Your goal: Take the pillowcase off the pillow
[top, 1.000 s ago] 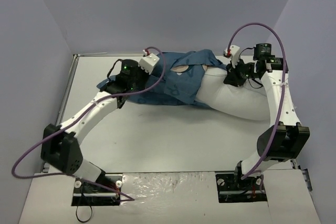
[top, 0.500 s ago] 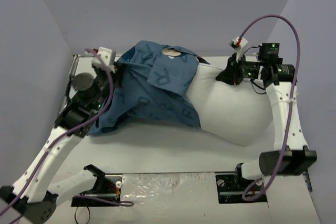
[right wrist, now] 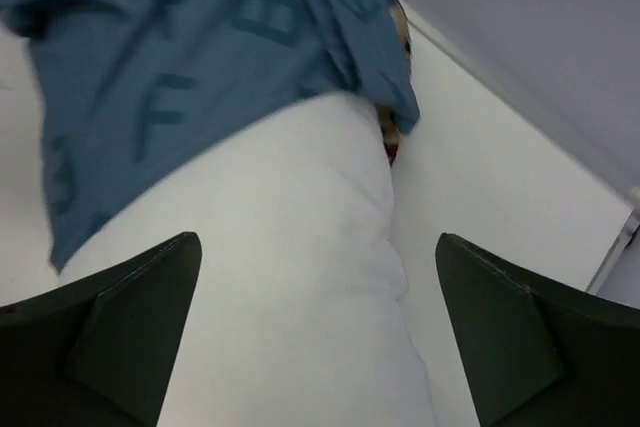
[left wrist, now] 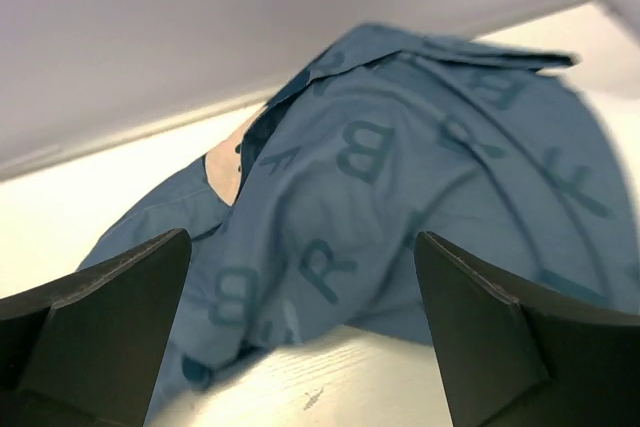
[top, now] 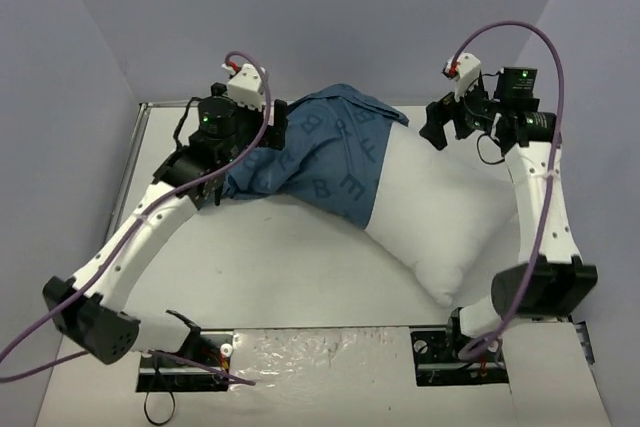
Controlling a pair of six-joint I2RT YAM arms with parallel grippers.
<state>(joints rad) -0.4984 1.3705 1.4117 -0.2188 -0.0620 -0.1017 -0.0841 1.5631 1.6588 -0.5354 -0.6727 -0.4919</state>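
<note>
Lying diagonally: pillow, bare end near-right.

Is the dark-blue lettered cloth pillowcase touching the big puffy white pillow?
Touching. The right wrist view shows the dark-blue lettered pillowcase lying right over one end of the puffy white pillow.

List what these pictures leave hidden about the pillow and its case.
Top view: the pillowcase hides how much of the pillow sits inside it.
Right wrist view: the bottom edge cuts off the pillow's near end.
Left wrist view: blur smears the letters on the pillowcase's right side.
</note>
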